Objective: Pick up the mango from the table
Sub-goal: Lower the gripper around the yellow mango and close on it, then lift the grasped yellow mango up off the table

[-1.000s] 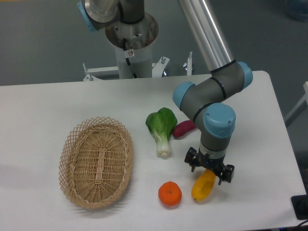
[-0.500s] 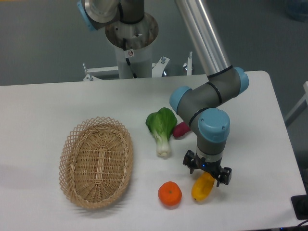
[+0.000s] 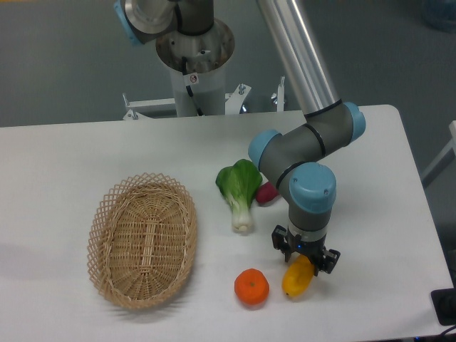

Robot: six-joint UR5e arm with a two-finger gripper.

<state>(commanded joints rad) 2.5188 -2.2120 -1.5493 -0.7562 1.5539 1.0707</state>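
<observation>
The yellow mango (image 3: 296,281) lies on the white table (image 3: 71,164) near the front edge, to the right of the round orange. My gripper (image 3: 304,259) points straight down over the mango's upper end, with its dark fingers on either side of the fruit. The wrist hides the fingertips and the top of the mango, so I cannot tell whether the fingers are closed on it. The mango still appears to rest on the table.
A round orange (image 3: 251,287) sits just left of the mango. A green bok choy (image 3: 240,189) and a purple sweet potato (image 3: 267,192), partly hidden by the arm, lie behind. A wicker basket (image 3: 142,239) stands at the left.
The arm has shifted left and slightly down, bringing the gripper lower over the mango's upper end. The mango has moved slightly left.
</observation>
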